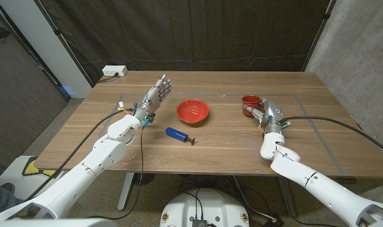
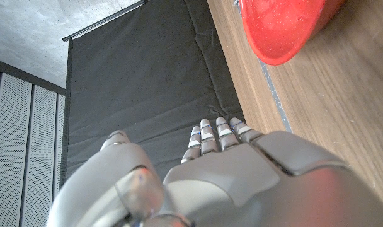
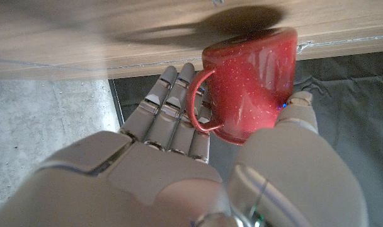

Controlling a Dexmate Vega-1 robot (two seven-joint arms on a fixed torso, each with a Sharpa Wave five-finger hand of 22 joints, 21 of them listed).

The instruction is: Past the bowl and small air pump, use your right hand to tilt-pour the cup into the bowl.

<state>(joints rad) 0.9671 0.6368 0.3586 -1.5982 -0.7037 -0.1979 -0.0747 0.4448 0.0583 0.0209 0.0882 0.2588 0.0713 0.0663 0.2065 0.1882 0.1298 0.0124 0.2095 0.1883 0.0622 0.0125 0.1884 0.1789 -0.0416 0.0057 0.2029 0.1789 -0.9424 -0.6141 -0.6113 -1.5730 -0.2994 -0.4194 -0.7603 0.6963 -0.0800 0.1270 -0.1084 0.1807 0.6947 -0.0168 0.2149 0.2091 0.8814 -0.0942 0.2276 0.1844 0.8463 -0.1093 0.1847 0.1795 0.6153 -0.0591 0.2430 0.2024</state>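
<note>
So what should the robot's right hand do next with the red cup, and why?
Probably lower the cup onto the table right here and let go. The right hand already grips it, fingers by the handle and thumb on the other side, and its shadow on the table suggests it's lifted. The bowl sits apart, toward the robot's left, so tilting now would likely spill on the table.

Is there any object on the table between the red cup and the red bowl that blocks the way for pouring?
Nothing visible does. The table between the cup, at the right hand, and the bowl is bare. The air pump lies nearer the robot, beside that path.
</note>
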